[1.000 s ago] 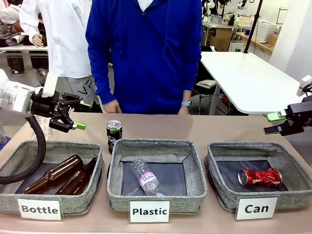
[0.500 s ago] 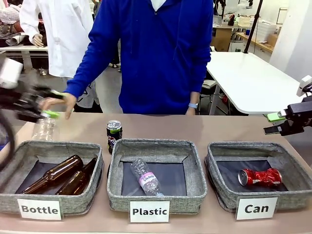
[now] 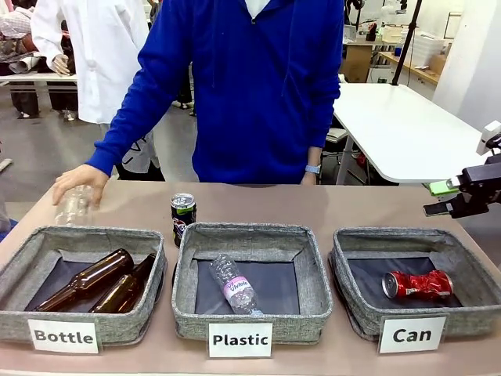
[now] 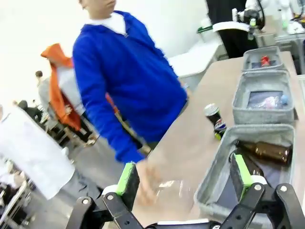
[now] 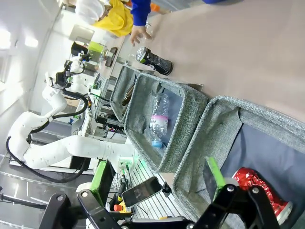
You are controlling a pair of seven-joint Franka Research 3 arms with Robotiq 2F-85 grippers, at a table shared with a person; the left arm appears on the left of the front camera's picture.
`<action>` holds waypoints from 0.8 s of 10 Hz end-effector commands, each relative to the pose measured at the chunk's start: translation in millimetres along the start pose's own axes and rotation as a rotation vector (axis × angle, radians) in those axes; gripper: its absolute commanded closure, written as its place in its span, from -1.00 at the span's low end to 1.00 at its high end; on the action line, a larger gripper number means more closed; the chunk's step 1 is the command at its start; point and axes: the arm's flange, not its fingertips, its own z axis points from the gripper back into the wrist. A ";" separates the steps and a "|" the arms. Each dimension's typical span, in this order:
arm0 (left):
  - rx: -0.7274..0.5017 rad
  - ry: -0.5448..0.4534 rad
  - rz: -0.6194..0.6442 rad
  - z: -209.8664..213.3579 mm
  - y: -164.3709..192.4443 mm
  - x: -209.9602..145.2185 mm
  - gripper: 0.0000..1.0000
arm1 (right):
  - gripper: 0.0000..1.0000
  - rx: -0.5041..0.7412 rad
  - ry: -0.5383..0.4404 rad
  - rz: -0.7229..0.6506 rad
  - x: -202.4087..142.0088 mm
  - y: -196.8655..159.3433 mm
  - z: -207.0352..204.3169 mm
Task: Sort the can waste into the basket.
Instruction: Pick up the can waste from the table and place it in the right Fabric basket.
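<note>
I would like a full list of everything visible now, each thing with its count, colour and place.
baskets: three, grey, along the near edge: Bottle basket, Plastic basket, Can basket
crushed can: one, red, inside the Can basket
upright can: one, dark, on the table behind the baskets
glass bottles: two, brown, inside the Bottle basket
labelled plastic bottle: one, clear, inside the Plastic basket
second plastic bottle: one, clear, table's far left
table: one, brown
person's hand: one, blue sleeve, on the second plastic bottle
left gripper: black, green pads, open, empty
right gripper: black, green pads, open, empty, table's right
</note>
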 end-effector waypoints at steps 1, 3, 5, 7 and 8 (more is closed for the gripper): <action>0.042 0.006 0.058 25.6 13.5 -14.7 -1.00 | -1.00 0.008 0.004 0.018 -0.4 0.7 1.6; 0.070 0.006 0.079 26.0 16.6 -26.3 -1.00 | -1.00 0.008 0.004 0.018 -0.4 0.7 1.6; 0.054 0.041 0.091 -17.6 33.9 -37.5 -1.00 | -1.00 0.008 0.004 0.018 -0.4 0.7 1.6; -0.039 0.063 0.100 -88.5 62.1 -45.4 -1.00 | -1.00 0.008 0.004 0.018 -0.4 0.7 1.6; -0.070 0.065 0.110 -120.4 76.6 -49.7 -1.00 | -1.00 0.008 0.004 0.018 -0.4 0.7 1.6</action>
